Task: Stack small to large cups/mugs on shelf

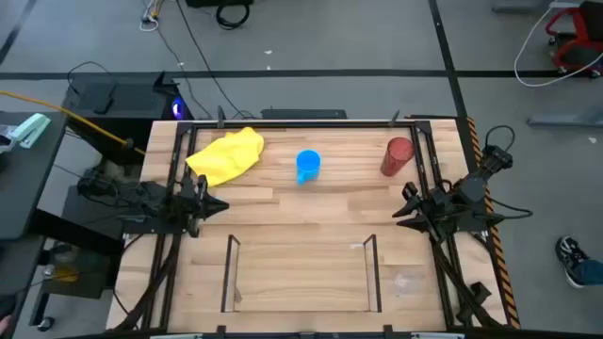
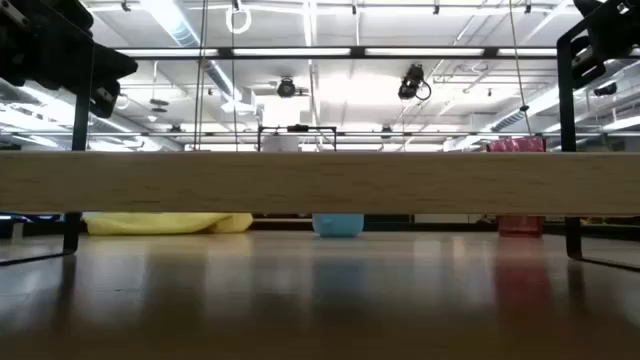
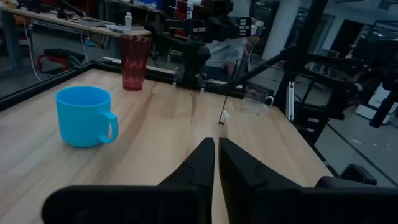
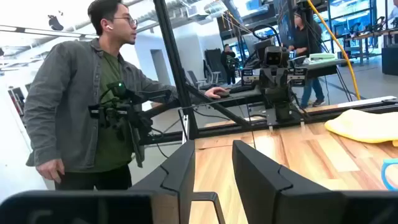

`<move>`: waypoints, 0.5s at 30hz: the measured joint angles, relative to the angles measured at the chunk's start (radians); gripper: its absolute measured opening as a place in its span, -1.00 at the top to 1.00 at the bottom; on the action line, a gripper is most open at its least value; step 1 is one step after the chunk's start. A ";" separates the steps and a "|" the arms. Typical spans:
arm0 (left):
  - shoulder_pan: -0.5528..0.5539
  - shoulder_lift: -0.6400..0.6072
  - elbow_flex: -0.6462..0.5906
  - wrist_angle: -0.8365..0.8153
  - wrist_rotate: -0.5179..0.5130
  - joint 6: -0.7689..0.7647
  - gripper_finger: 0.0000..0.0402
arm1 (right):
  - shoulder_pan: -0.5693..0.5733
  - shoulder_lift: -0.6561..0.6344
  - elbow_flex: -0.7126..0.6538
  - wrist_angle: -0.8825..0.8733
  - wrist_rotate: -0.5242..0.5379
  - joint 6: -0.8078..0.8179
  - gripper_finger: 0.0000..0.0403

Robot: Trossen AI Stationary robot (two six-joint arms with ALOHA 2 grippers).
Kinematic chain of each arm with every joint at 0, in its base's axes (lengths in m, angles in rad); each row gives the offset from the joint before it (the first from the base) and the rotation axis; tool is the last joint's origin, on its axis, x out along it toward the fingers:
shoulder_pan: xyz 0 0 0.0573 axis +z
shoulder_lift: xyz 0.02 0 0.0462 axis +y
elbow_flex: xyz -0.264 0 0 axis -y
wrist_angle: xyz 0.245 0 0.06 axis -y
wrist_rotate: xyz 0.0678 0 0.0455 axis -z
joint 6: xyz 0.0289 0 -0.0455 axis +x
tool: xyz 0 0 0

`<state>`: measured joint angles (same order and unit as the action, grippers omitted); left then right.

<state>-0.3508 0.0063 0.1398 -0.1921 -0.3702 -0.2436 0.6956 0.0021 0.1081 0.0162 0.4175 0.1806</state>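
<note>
On the far half of the table, 2 of the 3 vessels stand upright: the blue mug near the middle and the red tumbler toward the right edge, well apart from each other. The clear cup is faintly seen in the left wrist view, near the table's right side close to the shelf. The shelf occupies the near centre, nothing on its plank floor.

Left gripper hovers at the left rail, fingers nearly closed, holding nothing. Right gripper hovers at the right rail, fingers set narrowly apart, also holding nothing.

Key relation: the clear cup, judged the first piece to go, lies on the right arm's side, so the right gripper is nearer. The tumbler likewise lies just beyond that gripper, its long axis vertical. The mug sits roughly midway between both arms.

Open room is ample around the mug. A yellow cloth lies left of it, apart. The shelf's thin uprights narrow entry from the sides.
</note>
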 joint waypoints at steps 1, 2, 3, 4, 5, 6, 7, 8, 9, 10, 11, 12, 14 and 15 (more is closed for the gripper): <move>0.000 0.000 0.000 0.000 0.000 0.000 0.84 | 0.000 0.000 0.000 0.000 0.000 0.000 0.43; 0.000 0.000 0.000 0.000 0.000 0.000 0.83 | 0.000 0.000 0.000 0.000 0.000 0.000 0.43; 0.000 0.000 0.000 0.000 0.000 0.000 0.83 | 0.000 0.000 0.000 0.000 0.000 0.000 0.43; 0.000 0.000 0.000 0.000 0.000 0.000 0.82 | 0.000 0.000 0.000 0.000 0.000 0.000 0.43; 0.000 0.000 0.000 0.000 0.000 0.000 0.82 | 0.000 0.000 0.000 0.000 0.000 0.000 0.43; 0.000 0.000 0.000 0.000 0.000 0.000 0.82 | 0.000 0.000 0.000 0.000 0.000 0.000 0.43; 0.000 0.000 0.000 0.000 0.000 0.000 0.82 | 0.000 0.000 0.000 0.000 0.000 0.000 0.43; 0.000 0.000 0.000 0.000 0.000 0.000 0.83 | 0.000 0.000 0.000 0.000 0.000 0.000 0.43; 0.000 0.000 0.000 0.000 0.000 0.000 0.84 | 0.000 0.000 0.000 0.000 0.000 0.000 0.43; 0.000 0.000 0.000 0.000 0.000 0.000 0.84 | 0.000 0.000 0.000 0.000 0.000 0.000 0.43; 0.000 0.000 0.000 0.000 0.000 0.000 0.85 | 0.000 0.000 0.000 0.000 0.000 0.000 0.43; 0.000 0.000 0.000 0.000 0.000 0.000 0.86 | 0.000 0.000 0.000 0.000 0.000 0.000 0.43; 0.000 0.000 0.000 0.000 0.000 0.000 0.87 | 0.000 0.000 0.000 0.000 0.000 0.000 0.43; 0.000 0.000 0.000 0.000 0.000 0.000 0.87 | 0.000 0.000 0.000 0.000 0.000 0.000 0.43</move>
<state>-0.3508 0.0063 0.1398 -0.1925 -0.3701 -0.2436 0.6958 0.0019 0.1078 0.0162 0.4176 0.1806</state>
